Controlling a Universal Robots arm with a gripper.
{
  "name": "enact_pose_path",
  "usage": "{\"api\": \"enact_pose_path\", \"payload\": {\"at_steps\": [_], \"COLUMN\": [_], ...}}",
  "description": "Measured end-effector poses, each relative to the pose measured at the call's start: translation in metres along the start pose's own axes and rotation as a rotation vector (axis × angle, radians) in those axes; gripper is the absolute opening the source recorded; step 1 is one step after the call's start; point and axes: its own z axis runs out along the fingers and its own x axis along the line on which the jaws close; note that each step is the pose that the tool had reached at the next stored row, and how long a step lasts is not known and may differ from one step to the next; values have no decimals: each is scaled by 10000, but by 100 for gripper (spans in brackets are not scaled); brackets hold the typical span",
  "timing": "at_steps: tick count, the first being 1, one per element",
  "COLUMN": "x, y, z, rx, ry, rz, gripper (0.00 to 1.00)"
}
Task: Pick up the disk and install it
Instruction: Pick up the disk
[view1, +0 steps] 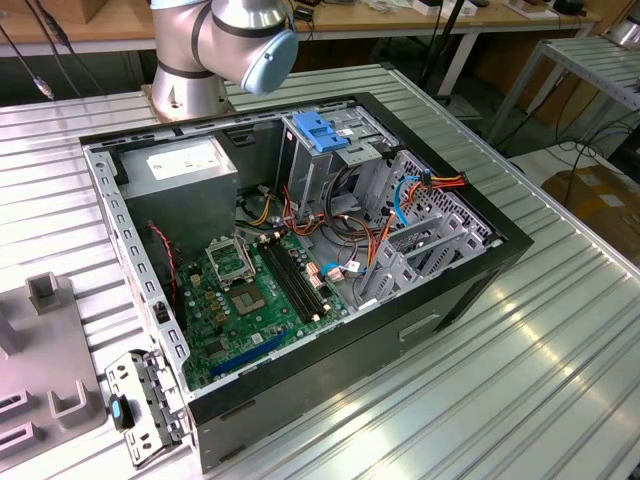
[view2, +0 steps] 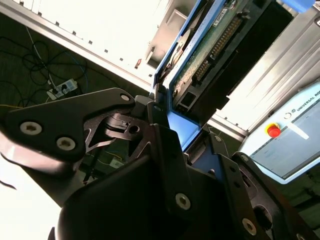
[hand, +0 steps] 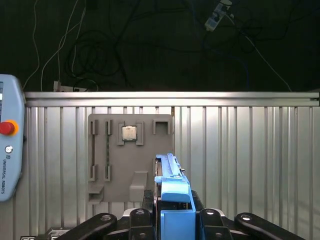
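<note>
Exterior view high, angled down on the table (view1: 560, 330), both wrist views close along the pincer (hand: 174, 202), sharing the disk (view2: 210, 55).

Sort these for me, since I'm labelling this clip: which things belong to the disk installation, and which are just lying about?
Job: the disk, clamped in the tool; the open computer case.
Lying about: grey fixture tray, chip on it, teach pendant, floor cables.

Exterior view evenly lit — soft glare streaks on the table (view1: 545, 330). Second wrist view blows it out white; first wrist view's floor (hand: 150, 45) sits near-black.
</note>
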Motion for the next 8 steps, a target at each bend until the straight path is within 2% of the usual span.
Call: {"api": "enact_pose_path", "payload": {"at_steps": [8], "x": [0], "y": [-71], "z": [0], "rx": [0], "ry": [1], "rz": [0], "gripper": [37]}}
